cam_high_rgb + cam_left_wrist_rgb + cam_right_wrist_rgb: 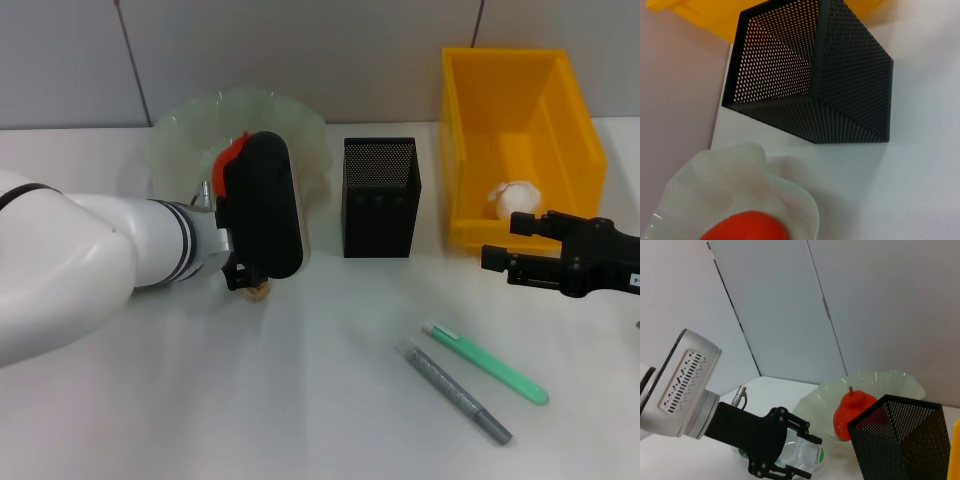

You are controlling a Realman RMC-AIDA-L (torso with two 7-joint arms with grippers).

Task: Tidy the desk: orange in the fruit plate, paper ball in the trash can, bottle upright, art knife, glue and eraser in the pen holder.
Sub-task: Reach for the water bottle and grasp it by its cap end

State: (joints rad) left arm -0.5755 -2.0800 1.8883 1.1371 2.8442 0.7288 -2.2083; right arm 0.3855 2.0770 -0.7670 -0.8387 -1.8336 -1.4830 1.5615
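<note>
The left gripper [785, 460] is open above the bottle [802, 452] just in front of the fruit plate [190, 120], so the bottle-upright step looks to be in hand; the next move calls for tilting it onto its base without nudging the plate. The bottle is showing as clear plastic with a green label, mostly hidden behind the fingers. A small tan piece, probably the eraser [260, 293], is lying under the wrist. The orange [852, 412] is sitting in the plate, the pen holder [380, 195] is standing beside it, and the paper ball [514, 197] is resting in the trash can [575, 120]. The right gripper [505, 255] is hovering open near the can
</note>
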